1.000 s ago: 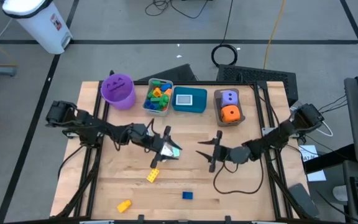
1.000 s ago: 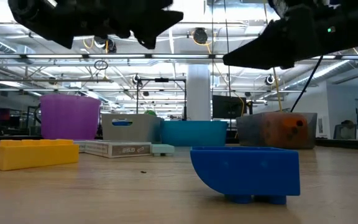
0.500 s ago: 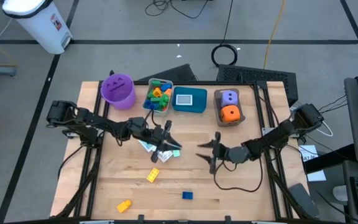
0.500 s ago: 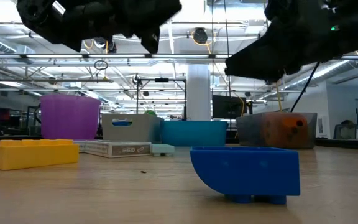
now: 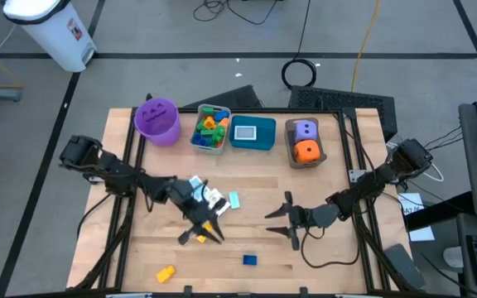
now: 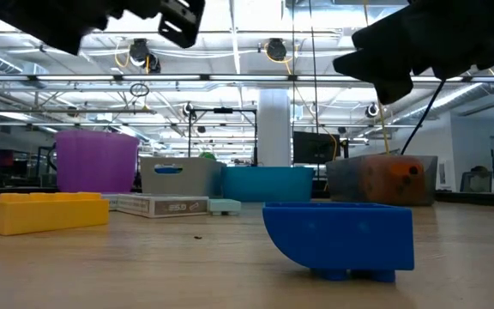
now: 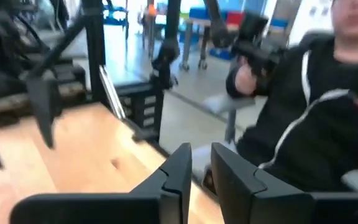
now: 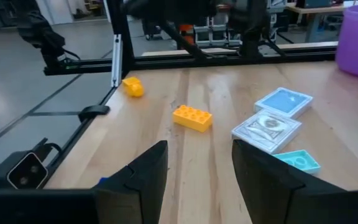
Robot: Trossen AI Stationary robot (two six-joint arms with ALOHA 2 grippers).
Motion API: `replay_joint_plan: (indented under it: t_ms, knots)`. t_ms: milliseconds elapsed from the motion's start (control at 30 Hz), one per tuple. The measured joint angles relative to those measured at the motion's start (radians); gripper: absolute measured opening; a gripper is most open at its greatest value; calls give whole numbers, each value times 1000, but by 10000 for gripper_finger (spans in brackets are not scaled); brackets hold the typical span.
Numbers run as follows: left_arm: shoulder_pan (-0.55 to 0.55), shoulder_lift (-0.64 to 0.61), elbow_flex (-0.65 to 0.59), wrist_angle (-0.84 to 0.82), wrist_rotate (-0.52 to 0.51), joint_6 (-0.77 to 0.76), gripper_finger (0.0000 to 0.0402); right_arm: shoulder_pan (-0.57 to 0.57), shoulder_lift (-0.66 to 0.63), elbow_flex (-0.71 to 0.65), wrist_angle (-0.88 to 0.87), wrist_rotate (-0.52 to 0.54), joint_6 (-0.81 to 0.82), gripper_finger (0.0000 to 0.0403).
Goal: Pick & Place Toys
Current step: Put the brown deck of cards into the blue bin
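Toys lie loose on the wooden table. There is a yellow brick (image 8: 192, 117), a second yellow brick (image 5: 165, 272) near the front left, and a blue brick (image 5: 249, 260). Flat cards (image 5: 214, 199) and a teal piece (image 5: 233, 199) lie at mid-table. My left gripper (image 5: 205, 236) hovers level over the first yellow brick, above the table. Its fingers (image 7: 180, 167) are shut to a narrow slit with nothing between them. My right gripper (image 5: 281, 223) hovers open and level to the right of it, pointing toward the cards (image 8: 267, 127).
Along the far edge stand a purple bucket (image 5: 156, 120), a grey bin (image 5: 210, 130) with bricks, a teal bin (image 5: 252, 133) and a brown bin (image 5: 305, 142) holding a purple and an orange die. A person (image 7: 328, 93) sits beyond the table's edge.
My left gripper has swung from over the cards toward the table's near edge and turned about, leaving the cards uncovered on the table. My right gripper has also drifted toward the near edge and rolled, staying open.
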Motion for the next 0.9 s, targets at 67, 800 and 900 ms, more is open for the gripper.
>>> replay_joint_plan:
  t_ms: [67,800,900]
  knots:
    - [-33,0,0,-53,-81,20,76,-6,0,0,0,-1,-2,171]
    - [-145,-92,0,-842,-878,-271,77,-78,0,0,-8,-4,-50,171]
    - [-129,-122,0,-948,-876,-270,77,-79,0,0,-8,-4,-51,171]
